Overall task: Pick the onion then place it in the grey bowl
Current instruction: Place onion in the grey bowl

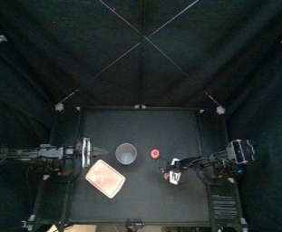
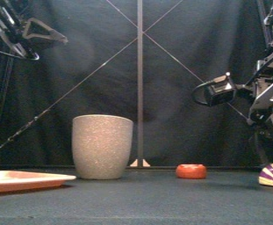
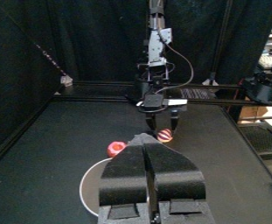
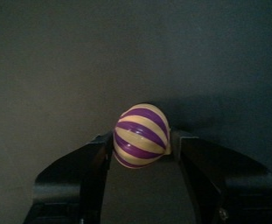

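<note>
Pinching the striped onion (image 4: 142, 133), the right end effector (image 4: 142, 142) stands part-open.

You have a flat pink tray (image 1: 105, 178) lying on the black table (image 1: 143, 195), toward its front left, turned a little askew to the table's edges. A small red toy (image 1: 155, 154), round and squat like a tomato, sits alone just right of the middle, well apart from the tray.
</note>
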